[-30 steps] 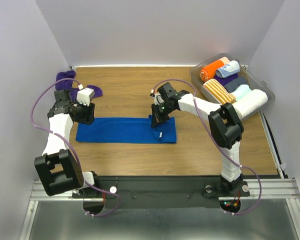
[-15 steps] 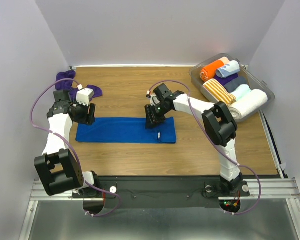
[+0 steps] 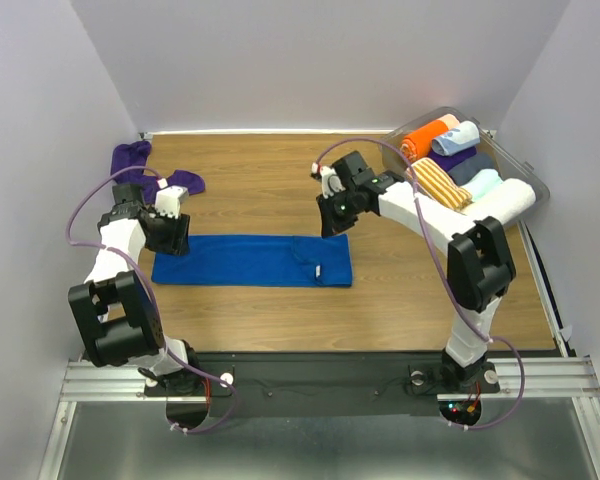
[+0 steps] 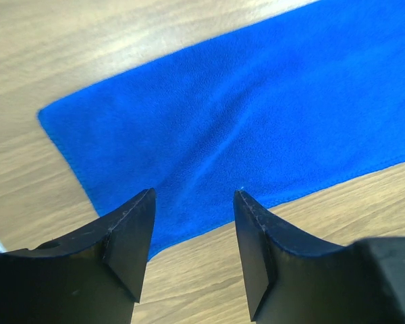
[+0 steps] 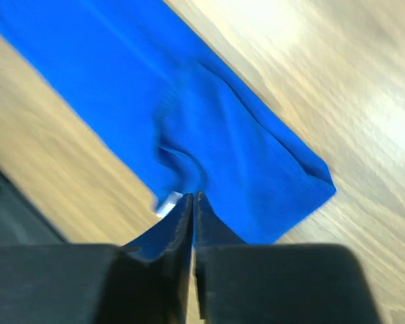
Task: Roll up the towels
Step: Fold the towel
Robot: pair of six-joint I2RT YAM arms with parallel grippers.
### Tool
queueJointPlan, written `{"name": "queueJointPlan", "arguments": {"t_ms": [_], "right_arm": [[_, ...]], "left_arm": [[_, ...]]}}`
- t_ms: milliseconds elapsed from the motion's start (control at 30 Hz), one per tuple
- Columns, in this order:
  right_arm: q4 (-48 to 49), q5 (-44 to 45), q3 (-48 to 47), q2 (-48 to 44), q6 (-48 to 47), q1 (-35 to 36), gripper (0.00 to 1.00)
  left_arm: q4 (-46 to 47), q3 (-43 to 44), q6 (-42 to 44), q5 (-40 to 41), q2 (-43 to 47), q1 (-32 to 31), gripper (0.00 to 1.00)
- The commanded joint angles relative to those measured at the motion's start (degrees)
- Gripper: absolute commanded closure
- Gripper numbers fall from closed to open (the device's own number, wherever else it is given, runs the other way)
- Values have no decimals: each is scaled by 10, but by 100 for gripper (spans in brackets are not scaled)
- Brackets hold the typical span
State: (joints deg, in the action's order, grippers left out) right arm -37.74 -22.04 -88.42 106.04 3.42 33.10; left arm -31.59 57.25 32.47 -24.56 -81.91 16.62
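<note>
On wood table [image 3: 250,180] | blue towel [image 3: 240,262] flat fleecy strip | left hand [image 4: 193,196] released | right hand [image 5: 192,197] clenched

The flat towel [image 3: 242,261] is royal blue, the crumpled towel [image 3: 130,158] dark purple. The surface [image 3: 250,190] shows pale brown wood grain. There is an orange roll [image 3: 420,142], an orange-and-white striped roll [image 3: 435,183] and a white roll [image 3: 505,203].
</note>
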Motion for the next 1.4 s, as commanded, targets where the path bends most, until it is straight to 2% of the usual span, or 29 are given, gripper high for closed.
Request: {"name": "queueJointPlan", "arguments": {"t_ms": [0,333,700,833,933,967,1033,1100,1133,1167,1333,1367], "right_arm": [[-33,27,25,38,-40,4,94],[-26,35,1,96,-36,27,97],[-28,25,18,85,-18,66,97],[-26,-9,15,88,-19,80,96],[-26,-55,-2,101,-16,94,89],[-27,-68,-8,105,-16,97,82],[-27,-105,-24,109,-17,98,76],[-29,-123,-32,103,-25,98,59],[-28,-121,-34,90,-29,97,54],[-29,-106,-34,83,-29,97,52],[-33,-29,-6,41,-63,69,63],[-35,28,7,37,-73,67,67]], "left_arm": [[-1,17,-10,-5,-5,3,40],[-4,20,-6,0,1,2,39],[5,13,-6,0,-4,2,39],[8,10,-8,-1,-7,2,39],[16,8,-20,10,-13,3,39],[14,8,-21,7,-14,3,39],[13,8,-24,-6,-18,2,39],[12,7,-26,-9,-26,0,39],[13,8,-25,-6,-29,-4,39],[16,8,-25,-4,-32,-4,39],[36,2,-34,19,-52,-30,40],[40,-2,-41,25,-57,-45,40]]}}
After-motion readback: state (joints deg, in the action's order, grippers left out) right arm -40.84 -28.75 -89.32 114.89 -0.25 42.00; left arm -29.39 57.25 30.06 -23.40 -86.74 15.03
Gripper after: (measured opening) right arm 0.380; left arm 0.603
